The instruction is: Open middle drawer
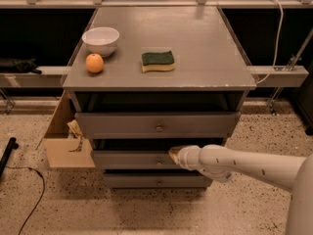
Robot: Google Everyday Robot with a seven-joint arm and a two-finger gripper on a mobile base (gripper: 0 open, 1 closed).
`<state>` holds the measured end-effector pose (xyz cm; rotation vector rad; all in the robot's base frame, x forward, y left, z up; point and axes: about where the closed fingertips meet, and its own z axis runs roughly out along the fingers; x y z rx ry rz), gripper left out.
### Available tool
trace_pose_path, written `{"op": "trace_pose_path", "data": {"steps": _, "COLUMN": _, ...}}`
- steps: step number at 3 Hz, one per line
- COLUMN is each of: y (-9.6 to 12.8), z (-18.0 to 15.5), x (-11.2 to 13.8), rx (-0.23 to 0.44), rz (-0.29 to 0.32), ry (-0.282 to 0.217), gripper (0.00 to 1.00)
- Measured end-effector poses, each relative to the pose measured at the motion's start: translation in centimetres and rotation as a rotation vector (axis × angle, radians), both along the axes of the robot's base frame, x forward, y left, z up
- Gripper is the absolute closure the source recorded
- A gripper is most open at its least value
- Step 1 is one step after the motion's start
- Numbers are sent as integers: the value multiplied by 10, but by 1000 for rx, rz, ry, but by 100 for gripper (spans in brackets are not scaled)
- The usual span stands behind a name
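The middle drawer [132, 159], a grey painted wooden drawer with a flat front, sits 2nd of 3 in the grey bench. It looks closed, or nearly so. Its small round metal knob [159, 162] shows bare at the centre of the front, with nothing around it.

The robot's gripper [175, 154], yellowish at the tip of a white arm, is at the drawer's front, just right of the knob and slightly above it. Whether it is released or clenched cannot be told. It probably sits this low and close in order to pull the drawer by its top edge.

Above the middle drawer is the widest grey drawer front [117, 125], and below it the narrowest grey drawer front [127, 181]. A brown cardboard box [66, 152] stands on the floor to its left. Well above it, on the grey bench top [210, 48], lie a white round bowl [101, 39], an orange fruit [95, 62] and a green-and-yellow sponge [158, 60], all clear of the pull.
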<state>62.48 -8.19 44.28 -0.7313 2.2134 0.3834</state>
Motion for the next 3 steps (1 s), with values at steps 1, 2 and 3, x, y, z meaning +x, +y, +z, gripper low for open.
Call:
{"op": "trace_pose_path", "data": {"steps": 1, "y": 0, "z": 0, "x": 0, "rx": 0, "rz": 0, "ry": 0, "gripper": 94}}
{"op": "trace_pose_path", "data": {"steps": 2, "y": 0, "z": 0, "x": 0, "rx": 0, "rz": 0, "ry": 0, "gripper": 76}}
{"op": "trace_pose_path", "data": {"steps": 3, "y": 0, "z": 0, "x": 0, "rx": 0, "rz": 0, "ry": 0, "gripper": 53}}
